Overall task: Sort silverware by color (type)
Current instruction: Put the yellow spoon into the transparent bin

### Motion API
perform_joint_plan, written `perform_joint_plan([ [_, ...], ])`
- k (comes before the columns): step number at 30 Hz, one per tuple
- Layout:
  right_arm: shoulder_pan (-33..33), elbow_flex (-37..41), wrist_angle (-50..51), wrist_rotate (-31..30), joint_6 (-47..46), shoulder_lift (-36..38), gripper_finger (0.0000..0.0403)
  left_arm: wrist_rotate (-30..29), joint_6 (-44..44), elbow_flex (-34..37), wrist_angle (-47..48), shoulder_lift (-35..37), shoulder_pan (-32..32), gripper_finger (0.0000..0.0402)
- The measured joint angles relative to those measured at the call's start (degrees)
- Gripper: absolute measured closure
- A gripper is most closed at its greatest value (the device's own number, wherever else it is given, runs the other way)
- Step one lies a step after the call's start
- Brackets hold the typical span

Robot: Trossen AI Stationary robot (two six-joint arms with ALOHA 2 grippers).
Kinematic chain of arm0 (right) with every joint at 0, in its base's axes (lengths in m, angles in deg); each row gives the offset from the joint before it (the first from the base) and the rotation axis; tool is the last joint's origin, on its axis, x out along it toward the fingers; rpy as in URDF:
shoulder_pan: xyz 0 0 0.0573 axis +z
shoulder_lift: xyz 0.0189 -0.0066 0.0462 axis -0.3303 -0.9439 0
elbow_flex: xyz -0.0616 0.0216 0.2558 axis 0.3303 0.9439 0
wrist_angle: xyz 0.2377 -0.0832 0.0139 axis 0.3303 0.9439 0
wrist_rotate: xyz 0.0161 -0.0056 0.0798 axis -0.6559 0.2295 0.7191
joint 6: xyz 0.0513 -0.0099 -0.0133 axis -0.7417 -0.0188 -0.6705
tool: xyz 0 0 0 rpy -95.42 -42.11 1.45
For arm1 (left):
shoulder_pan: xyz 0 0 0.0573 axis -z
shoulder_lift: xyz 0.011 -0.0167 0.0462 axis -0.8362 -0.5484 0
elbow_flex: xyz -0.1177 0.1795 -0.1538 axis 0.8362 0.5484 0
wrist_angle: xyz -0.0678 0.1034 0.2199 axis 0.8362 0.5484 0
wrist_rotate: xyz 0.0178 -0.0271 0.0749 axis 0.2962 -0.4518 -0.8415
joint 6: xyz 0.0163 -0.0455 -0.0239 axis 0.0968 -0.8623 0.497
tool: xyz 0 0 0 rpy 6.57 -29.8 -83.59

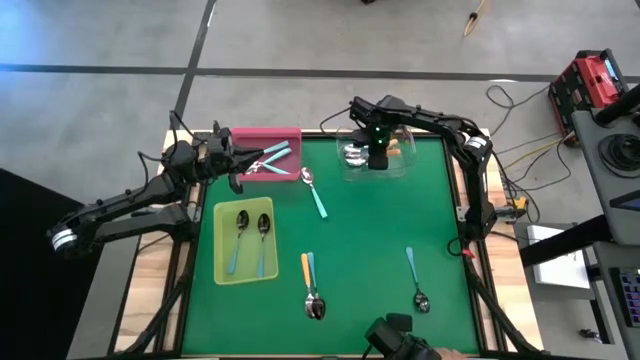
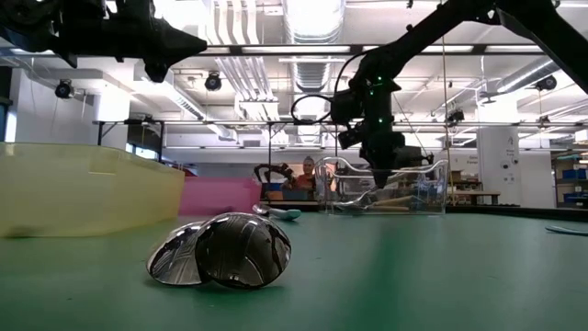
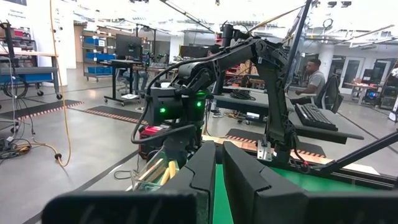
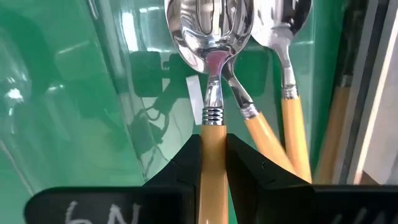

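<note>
The silverware is small spoons with metal bowls and coloured handles. My right gripper (image 1: 378,158) points down over the clear tray (image 1: 400,165) at the far side, shut on an orange-handled spoon (image 4: 210,37). Two more orange-handled spoons (image 4: 292,118) lie in that tray beside it. Teal spoons (image 1: 272,157) lie in the pink tray (image 1: 265,135). The yellow-green tray (image 1: 222,262) holds two blue-handled spoons (image 1: 262,240). My left gripper (image 3: 217,180) hovers shut near the pink tray's near left corner, holding nothing. My right gripper pinches the orange handle (image 4: 213,140) between its two fingers, just behind the metal collar at the bowl end. The fingers come from above, pointing down. The bowl sticks out past the fingertips, over the other two spoons; whether it rests on them I cannot tell.
Loose spoons lie on the green table: a teal one (image 1: 314,193) near the middle, an orange and a blue one side by side (image 1: 311,285) near the front, and a blue one (image 1: 416,280) at the front right. People sit in the room beyond.
</note>
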Motion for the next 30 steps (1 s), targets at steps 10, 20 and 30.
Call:
perform_joint_plan([
  [10, -0.1, 0.0, -2.5, 1.6, -0.4, 2.3, 0.0363, 0.0, 0.0, 0.0, 1.2, 0.0, 0.0, 0.0389],
  [20, -0.7, 6.1, -6.0, 1.9, -1.0, 7.1, 0.0363, 0.0, -0.5, 0.0, 1.2, 0.0, 0.0, 0.0389],
  [30, -1.4, 19.9, -19.9, 2.3, 0.9, 15.3, 0.0363, 0.0, -0.5, 0.0, 1.1, 0.0, 0.0, 0.0389],
])
